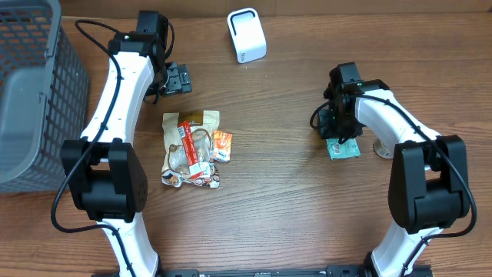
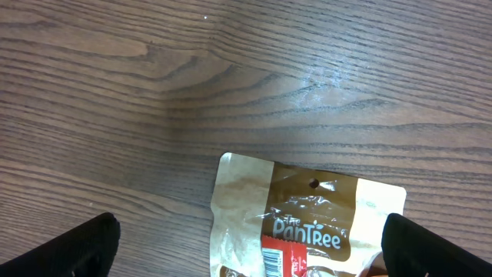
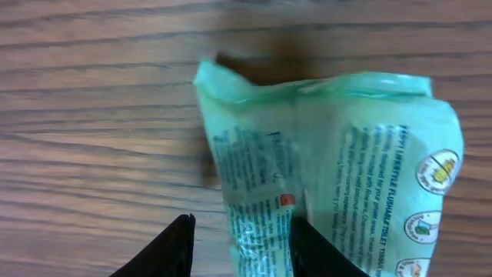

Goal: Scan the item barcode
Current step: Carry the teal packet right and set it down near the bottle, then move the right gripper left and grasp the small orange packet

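A green tissue packet (image 1: 344,148) lies flat on the wooden table at the right. My right gripper (image 1: 338,131) is low over it. In the right wrist view the packet (image 3: 346,154) has its folded left edge between the two black fingers (image 3: 173,246). The jaws straddle that fold, with wood showing between the left finger and the packet, so my right gripper (image 3: 242,223) is open. A barcode shows on the packet in the overhead view. The white scanner (image 1: 246,35) stands at the back. My left gripper (image 1: 178,77) is wide open above a brown snack bag (image 2: 307,200).
A pile of snack packets (image 1: 192,146) lies left of centre; a small barcode (image 2: 273,263) shows on the top bag's red label. A grey mesh basket (image 1: 31,85) fills the far left. A round object (image 1: 382,148) sits just right of the green packet.
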`<state>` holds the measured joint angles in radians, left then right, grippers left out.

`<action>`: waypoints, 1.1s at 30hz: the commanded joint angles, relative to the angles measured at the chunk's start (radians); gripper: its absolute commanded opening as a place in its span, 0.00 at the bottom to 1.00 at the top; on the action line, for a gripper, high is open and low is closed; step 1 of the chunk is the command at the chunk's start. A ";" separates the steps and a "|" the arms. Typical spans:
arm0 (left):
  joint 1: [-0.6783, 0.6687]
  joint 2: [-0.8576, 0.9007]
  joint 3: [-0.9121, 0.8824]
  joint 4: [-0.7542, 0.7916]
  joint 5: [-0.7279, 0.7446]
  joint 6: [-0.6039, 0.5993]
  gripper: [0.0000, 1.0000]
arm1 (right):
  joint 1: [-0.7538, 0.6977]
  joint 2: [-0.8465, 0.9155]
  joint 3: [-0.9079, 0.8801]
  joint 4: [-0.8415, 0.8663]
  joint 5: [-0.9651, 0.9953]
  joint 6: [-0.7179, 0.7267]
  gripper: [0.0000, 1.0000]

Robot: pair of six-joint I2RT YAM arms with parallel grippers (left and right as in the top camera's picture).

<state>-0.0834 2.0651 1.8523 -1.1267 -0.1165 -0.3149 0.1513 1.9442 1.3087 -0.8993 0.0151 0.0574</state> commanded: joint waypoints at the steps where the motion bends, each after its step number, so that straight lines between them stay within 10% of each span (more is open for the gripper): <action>1: -0.002 -0.030 0.016 0.002 0.003 -0.003 1.00 | -0.003 -0.012 -0.019 -0.003 0.103 0.006 0.41; 19: -0.002 -0.030 0.016 0.002 0.003 -0.003 1.00 | 0.000 -0.014 -0.012 -0.004 0.270 -0.028 0.41; 33: -0.002 -0.030 0.016 0.002 0.003 -0.003 1.00 | 0.182 -0.066 0.086 0.074 -0.452 0.219 0.38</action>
<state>-0.0834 2.0651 1.8523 -1.1263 -0.1165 -0.3149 0.2775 1.9125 1.3750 -0.8581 -0.2092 0.1482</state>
